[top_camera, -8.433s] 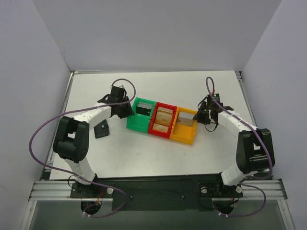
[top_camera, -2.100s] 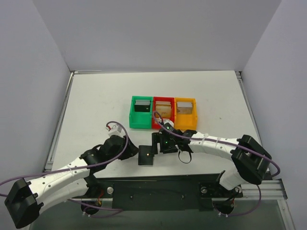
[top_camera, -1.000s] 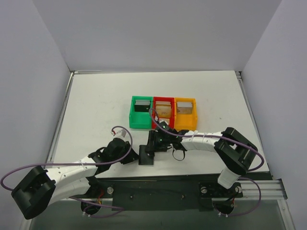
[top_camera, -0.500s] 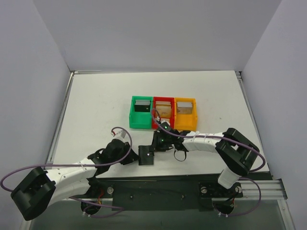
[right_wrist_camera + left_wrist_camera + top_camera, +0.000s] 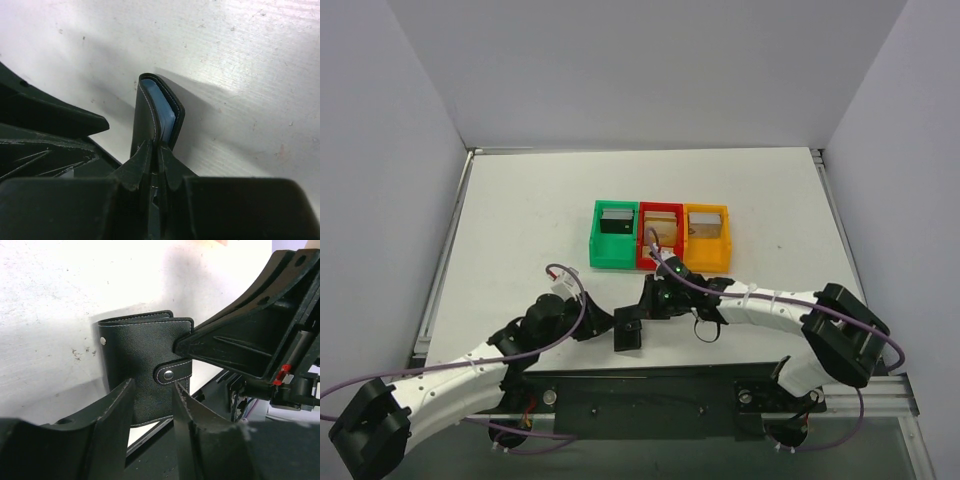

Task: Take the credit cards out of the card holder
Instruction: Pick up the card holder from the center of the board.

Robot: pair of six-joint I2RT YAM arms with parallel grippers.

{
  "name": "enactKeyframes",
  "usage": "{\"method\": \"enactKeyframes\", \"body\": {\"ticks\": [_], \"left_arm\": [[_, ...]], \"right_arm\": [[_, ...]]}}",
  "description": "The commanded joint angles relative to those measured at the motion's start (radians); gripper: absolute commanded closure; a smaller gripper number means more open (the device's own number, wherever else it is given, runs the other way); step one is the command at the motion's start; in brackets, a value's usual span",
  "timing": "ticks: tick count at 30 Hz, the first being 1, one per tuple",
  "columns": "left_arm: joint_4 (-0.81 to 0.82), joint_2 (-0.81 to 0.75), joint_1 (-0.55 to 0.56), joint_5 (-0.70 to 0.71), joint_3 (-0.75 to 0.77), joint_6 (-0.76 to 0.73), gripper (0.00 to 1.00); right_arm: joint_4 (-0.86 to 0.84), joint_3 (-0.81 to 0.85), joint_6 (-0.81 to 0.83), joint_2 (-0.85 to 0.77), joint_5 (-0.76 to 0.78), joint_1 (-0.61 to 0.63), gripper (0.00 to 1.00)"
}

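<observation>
The card holder [image 5: 627, 333] sits near the near edge of the white, faintly scuffed table [image 5: 520, 220], about midway along it and in front of the green bin's right end. It is turned up on edge rather than lying flat, and I cannot tell whether its lower edge touches the surface. Its cover is black, grained like leather, with pale stitching along the rim, rounded corners and a small rivet near one edge. A short strap [image 5: 172, 372] with a metal snap crosses onto the cover. Seen edge-on from the right wrist, it is a narrow folded shape with a pale blue layer [image 5: 166, 112] showing between the black covers. The right gripper [image 5: 155, 150] is pinched tight on the thin black edge of the cover, its fingers nearly meeting. The left gripper [image 5: 152, 390] comes in from the opposite side with its two matte black fingers [image 5: 117, 410] spread apart in front of the cover's flat face, clamping nothing. Three boxy plastic bins stand touching in a row toward the middle of the table: the green bin [image 5: 597, 240], a red one and an orange bin [image 5: 706, 262].
</observation>
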State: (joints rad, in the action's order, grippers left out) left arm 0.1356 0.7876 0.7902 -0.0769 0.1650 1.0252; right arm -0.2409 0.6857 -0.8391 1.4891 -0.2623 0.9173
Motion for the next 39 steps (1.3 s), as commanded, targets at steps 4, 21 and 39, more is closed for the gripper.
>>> {"method": "enactKeyframes", "body": {"ticks": [4, 21, 39], "left_arm": [[0.033, -0.042, -0.002, -0.032, -0.01, -0.007, 0.45], [0.599, 0.009, 0.0, -0.231, -0.087, 0.079, 0.35], [0.627, -0.14, -0.011, -0.322, -0.027, 0.042, 0.12]], "right_arm": [[0.037, -0.031, 0.02, -0.124, -0.026, 0.005, 1.0], [0.238, 0.037, 0.066, -0.388, -0.066, 0.005, 1.0], [0.316, 0.184, 0.038, -0.54, -0.242, -0.04, 1.0]]}}
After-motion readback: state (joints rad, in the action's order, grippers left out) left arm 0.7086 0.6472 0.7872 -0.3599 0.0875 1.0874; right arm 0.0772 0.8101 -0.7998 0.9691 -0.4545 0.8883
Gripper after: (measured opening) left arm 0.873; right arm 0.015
